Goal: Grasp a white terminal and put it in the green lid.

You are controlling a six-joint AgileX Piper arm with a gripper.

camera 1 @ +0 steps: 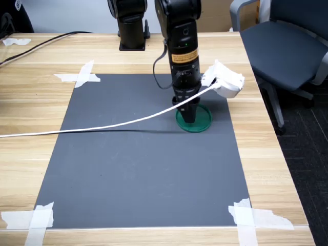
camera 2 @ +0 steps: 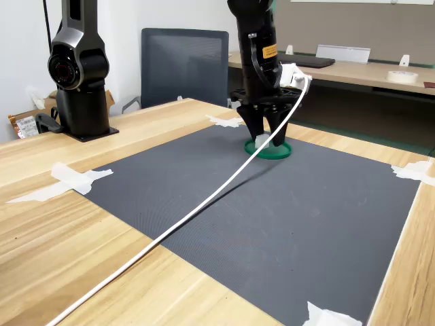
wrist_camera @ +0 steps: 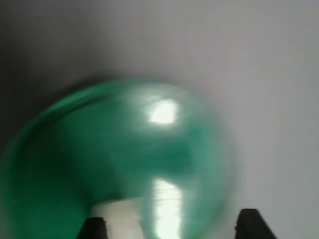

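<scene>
Hovering low over the green lid [camera 1: 195, 121], the tool [camera 1: 188, 116] points down into it at a slight tilt, fingertips at or just above the lid floor in both exterior views. Placing step, near its end by my read.

In the second exterior view the fingers [camera 2: 255, 129] look splayed apart, with a small pale bit, the white terminal [camera 2: 262, 140], between them close to the lid [camera 2: 279, 151]. The wrist view is blurred: the lid [wrist_camera: 99, 149] fills most of it, two dark fingertips [wrist_camera: 251, 224] stand well apart at the edge, and a whitish block [wrist_camera: 119, 216] sits beside one tip, over the green. Jaws read as spread, not clamped. Whether the terminal is free on the lid floor or touching one finger, can't tell.

The lid sits on the dark mat [camera 1: 138, 169] toward the far right part in the first exterior view. A white cable [camera 1: 102, 126] runs from the wrist camera [camera 1: 225, 81] across the mat, off the first exterior view's left. Tape strips [camera 1: 82, 76] hold the mat corners to the wooden table [camera 1: 31, 92]. A second arm's base [camera 2: 78, 81] stands idle at the second exterior view's left.

Next move: a straight vertical lift, jaws kept apart, slow enough not to drag the terminal or tip the lid; check the piece stays inside the rim.
</scene>
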